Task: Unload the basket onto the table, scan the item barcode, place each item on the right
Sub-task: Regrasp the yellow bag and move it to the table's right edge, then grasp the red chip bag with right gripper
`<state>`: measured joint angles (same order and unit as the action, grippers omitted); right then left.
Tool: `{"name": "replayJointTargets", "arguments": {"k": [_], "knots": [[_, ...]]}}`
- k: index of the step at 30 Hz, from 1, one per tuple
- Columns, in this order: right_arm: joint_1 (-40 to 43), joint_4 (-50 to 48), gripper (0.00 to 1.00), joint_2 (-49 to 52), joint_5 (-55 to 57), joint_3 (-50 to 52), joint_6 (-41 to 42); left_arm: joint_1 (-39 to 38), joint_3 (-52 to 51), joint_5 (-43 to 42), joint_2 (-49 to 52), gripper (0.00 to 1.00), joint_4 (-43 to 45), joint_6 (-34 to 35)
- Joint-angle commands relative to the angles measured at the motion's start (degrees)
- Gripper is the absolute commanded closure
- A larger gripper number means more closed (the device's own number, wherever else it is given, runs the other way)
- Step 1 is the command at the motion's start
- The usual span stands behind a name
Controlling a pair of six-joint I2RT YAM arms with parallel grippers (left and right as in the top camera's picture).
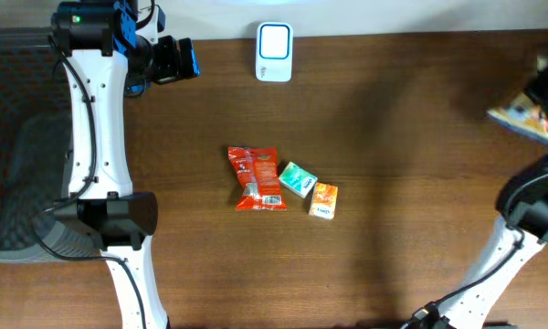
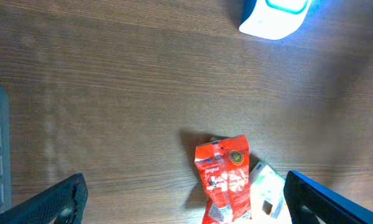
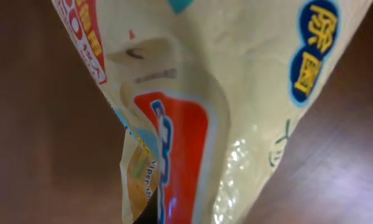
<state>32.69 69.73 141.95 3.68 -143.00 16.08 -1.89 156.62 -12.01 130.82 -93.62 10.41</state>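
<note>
A cream packet with red and blue print (image 3: 236,93) fills the right wrist view, hanging above the table. From overhead the same packet (image 1: 521,116) is at the far right edge, with my right gripper (image 1: 542,93) shut on it. The white scanner with a lit blue window (image 1: 274,52) stands at the table's back middle, and its corner (image 2: 273,15) shows in the left wrist view. My left gripper (image 1: 177,59) hovers at the back left, well above the table, open and holding nothing; its two fingers (image 2: 56,199) stand wide apart.
Three small packets lie in the middle of the table: a red one (image 1: 256,178), a green one (image 1: 298,178) and an orange one (image 1: 323,200). The red packet (image 2: 224,180) also appears between my left fingers, far below. A dark mesh bin (image 1: 14,137) sits at the left.
</note>
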Motion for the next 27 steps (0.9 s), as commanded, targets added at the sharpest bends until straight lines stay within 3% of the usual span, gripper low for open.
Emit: {"name": "replayJointTargets", "arguments": {"k": [1,3,4,8,10,12,16,20,22,27], "knots": [[4.85,-4.98,0.83,-0.85,-0.22,9.44,-0.79,0.2,0.15,0.0,-0.42,0.01,0.09,0.46],[7.8,-6.25,0.01,-0.85,-0.17,13.75,-0.79,0.2,0.17,0.0,-0.42,0.01,0.09,0.46],[8.76,-5.53,0.01,-1.11,-0.44,13.35,-0.76,0.2,0.15,0.0,-0.42,0.01,0.09,0.46],[9.11,11.23,0.01,-7.37,-18.34,-9.44,-0.85,0.2,0.15,0.0,-0.42,0.01,0.09,0.46],[2.23,19.3,0.01,-10.45,-30.49,-20.28,-11.23,0.2,0.17,0.0,-0.42,0.01,0.09,0.46],[-6.86,27.61,0.01,-10.36,-36.92,-21.97,-23.58,0.2,0.17,0.0,-0.42,0.01,0.09,0.46],[-28.2,26.62,0.04,-9.14,-35.34,-9.7,-29.38,0.2,0.15,0.0,-0.42,0.01,0.09,0.46],[-46.97,10.43,0.01,-9.03,-37.55,15.45,-29.35,0.2,0.17,0.0,-0.42,0.01,0.09,0.46],[-52.19,0.94,0.01,-9.03,-46.86,24.76,-29.33,0.2,0.15,0.02,-0.42,0.01,0.09,0.46],[-55.54,-12.26,0.01,-7.85,-46.53,33.62,-27.67,0.2,0.15,0.0,-0.42,0.01,0.09,0.46]]}}
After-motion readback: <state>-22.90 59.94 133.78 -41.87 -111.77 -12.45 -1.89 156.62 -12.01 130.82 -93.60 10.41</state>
